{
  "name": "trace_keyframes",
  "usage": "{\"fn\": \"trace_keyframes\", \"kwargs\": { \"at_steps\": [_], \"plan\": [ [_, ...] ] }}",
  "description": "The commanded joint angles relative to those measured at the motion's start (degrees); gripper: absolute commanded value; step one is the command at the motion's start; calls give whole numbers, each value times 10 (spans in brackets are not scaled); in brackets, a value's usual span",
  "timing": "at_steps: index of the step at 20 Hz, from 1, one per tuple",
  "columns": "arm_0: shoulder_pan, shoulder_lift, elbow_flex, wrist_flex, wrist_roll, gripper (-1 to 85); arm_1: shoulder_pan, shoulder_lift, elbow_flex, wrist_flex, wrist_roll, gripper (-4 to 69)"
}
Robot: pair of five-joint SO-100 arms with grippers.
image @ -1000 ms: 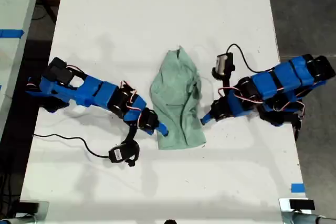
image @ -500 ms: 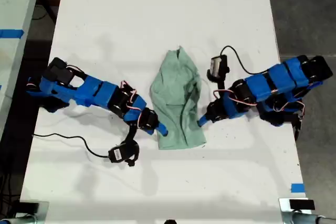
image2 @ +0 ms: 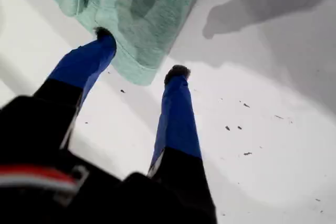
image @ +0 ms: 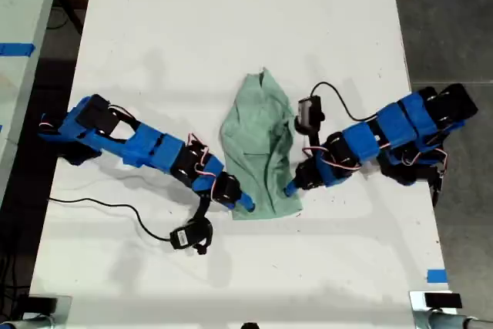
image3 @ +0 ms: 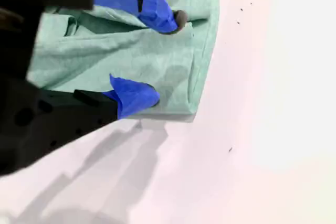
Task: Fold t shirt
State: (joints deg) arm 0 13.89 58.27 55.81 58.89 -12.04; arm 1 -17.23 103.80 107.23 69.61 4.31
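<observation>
Both arms have crept in toward the t shirt over the last 1 s. In the exterior view, the arm on that view's left now has its tip at the garment's near corner on that side. The arm on the exterior view's right has its tip at the hem edge on its side. The cloth itself has not shifted.

Progress: the shirt lies mid-table as 1 narrow, wrinkled strip with no sleeves spread. I judge the lengthwise folds done, or the cloth merely bunched; I cannot tell which. No crosswise fold shows, so that step remains, plus flattening.

My first gripper: jaws apart, nothing clamped. 1 fingertip is over the hem. The other is over bare table just beside the shirt corner, which sits between them.

My second gripper: jaws apart, both fingertips over the cloth near a corner, nothing pinched.

The wrist views do not settle which exterior arm is which.

Judgement: both jaws are staged for a corner pinch.
</observation>
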Motion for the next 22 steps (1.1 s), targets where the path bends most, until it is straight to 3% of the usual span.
{"fn": "trace_keyframes", "kwargs": {
  "at_steps": [1, 3, 4, 5, 6, 13, 17, 20, 22],
  "plan": [
    [24, -8, -32, -35, -6, 193, -20, -41, -51, -28, 11, 227],
    [25, -31, -32, -41, -5, 183, -21, -89, -61, -49, 5, 225],
    [25, -42, -32, -43, -4, 155, -17, -112, -64, -63, -4, 186],
    [24, -53, -32, -44, -7, 19, -13, -134, -70, -70, -13, 23],
    [24, -60, -32, -46, -10, -3, -12, -155, -83, -70, -14, -16],
    [31, 13, 36, 25, -34, -3, -20, -314, -337, 24, -46, -16],
    [33, 34, 44, 40, -61, -2, -25, -323, -370, 38, -47, -16],
    [46, 69, 29, 54, -64, 173, -21, -325, -371, 40, -49, -16],
    [52, 96, 29, 67, -73, 209, -20, -325, -372, 40, -52, -16]
  ]
}}
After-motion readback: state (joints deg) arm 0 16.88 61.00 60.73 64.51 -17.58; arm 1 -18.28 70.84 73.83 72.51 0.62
